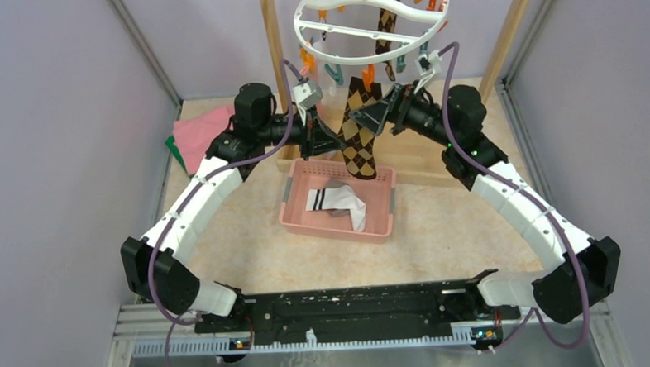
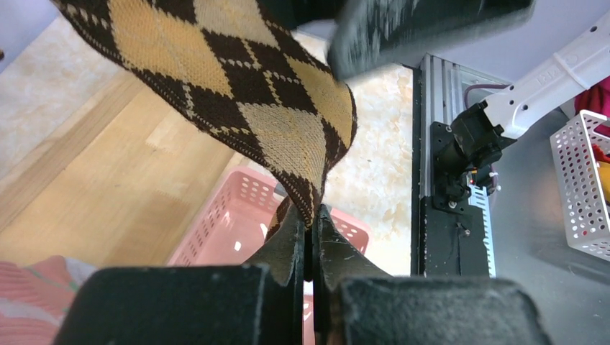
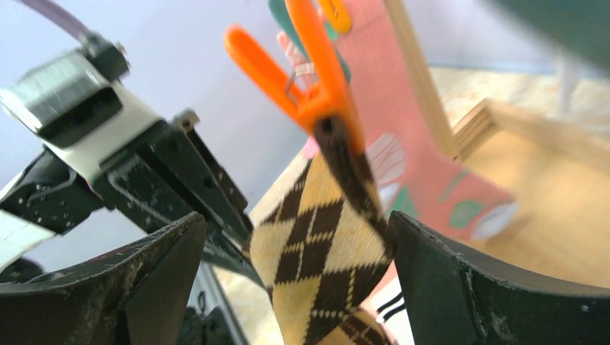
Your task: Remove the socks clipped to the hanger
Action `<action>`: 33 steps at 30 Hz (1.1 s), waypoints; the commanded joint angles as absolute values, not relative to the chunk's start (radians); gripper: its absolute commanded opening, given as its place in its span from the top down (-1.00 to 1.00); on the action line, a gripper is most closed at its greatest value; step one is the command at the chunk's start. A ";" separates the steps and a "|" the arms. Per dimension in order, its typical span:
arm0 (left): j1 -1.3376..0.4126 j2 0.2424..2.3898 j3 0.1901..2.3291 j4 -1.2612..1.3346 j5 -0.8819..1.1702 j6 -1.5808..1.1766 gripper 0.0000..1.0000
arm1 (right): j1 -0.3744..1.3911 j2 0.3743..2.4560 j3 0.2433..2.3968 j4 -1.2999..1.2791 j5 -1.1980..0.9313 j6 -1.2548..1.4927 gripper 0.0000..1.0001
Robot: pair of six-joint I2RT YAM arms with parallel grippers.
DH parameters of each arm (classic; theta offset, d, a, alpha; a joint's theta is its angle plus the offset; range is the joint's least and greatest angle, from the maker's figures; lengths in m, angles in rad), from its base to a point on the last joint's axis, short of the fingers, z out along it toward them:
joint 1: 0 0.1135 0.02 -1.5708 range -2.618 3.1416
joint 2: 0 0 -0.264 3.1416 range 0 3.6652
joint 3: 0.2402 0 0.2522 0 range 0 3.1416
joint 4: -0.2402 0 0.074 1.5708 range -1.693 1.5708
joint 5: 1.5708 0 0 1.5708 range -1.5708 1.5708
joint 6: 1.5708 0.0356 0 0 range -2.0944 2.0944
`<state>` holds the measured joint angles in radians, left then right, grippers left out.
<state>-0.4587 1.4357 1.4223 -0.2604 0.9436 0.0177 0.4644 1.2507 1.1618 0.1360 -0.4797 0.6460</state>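
Two claws meet at one argyle sock (image 1: pixel 358 145) under the hanger (image 1: pixel 302 27); leftmost, a pink cloth (image 1: pixel 203 131) lies on the desk, then the left claw (image 2: pixel 311 223), pinched tight on the sock's edge. Sock hangs mid-scene from an orange clip (image 3: pixel 320 93) on the hanger, above a pink basket (image 1: pixel 332 231) with a striped-cuff white sock (image 1: pixel 339 201) lying in it. Right claw (image 3: pixel 298 273) gapes wide, one finger either side of the argyle sock just below the clip, gripping nothing; a pink sock (image 3: pixel 403 122) with teal patches hangs behind.
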 commanded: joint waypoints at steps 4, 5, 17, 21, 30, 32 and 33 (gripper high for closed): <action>-0.472 1.382 1.381 -0.244 0.951 0.034 1.00 | 0.482 1.290 1.346 0.055 -0.347 0.495 -0.92; -0.474 1.378 1.379 -0.246 0.949 0.036 1.00 | 0.481 1.299 1.363 0.062 -0.347 0.492 -0.90; -0.486 1.362 1.385 -0.273 0.931 0.037 1.00 | 0.482 1.375 1.444 0.158 -0.302 0.529 -0.61; -0.489 1.358 1.379 -0.278 0.924 0.035 1.00 | 0.482 1.386 1.459 0.186 -0.302 0.543 -0.46; -0.490 1.364 1.364 -0.289 0.882 0.027 1.00 | 0.480 1.376 1.443 0.253 -0.280 0.570 0.32; -0.491 1.365 1.363 -0.293 0.860 0.033 1.00 | 0.480 1.372 1.443 0.243 -0.281 0.565 0.55; -0.492 1.366 1.361 -0.298 0.841 0.040 1.00 | 0.481 1.368 1.439 0.243 -0.281 0.564 0.64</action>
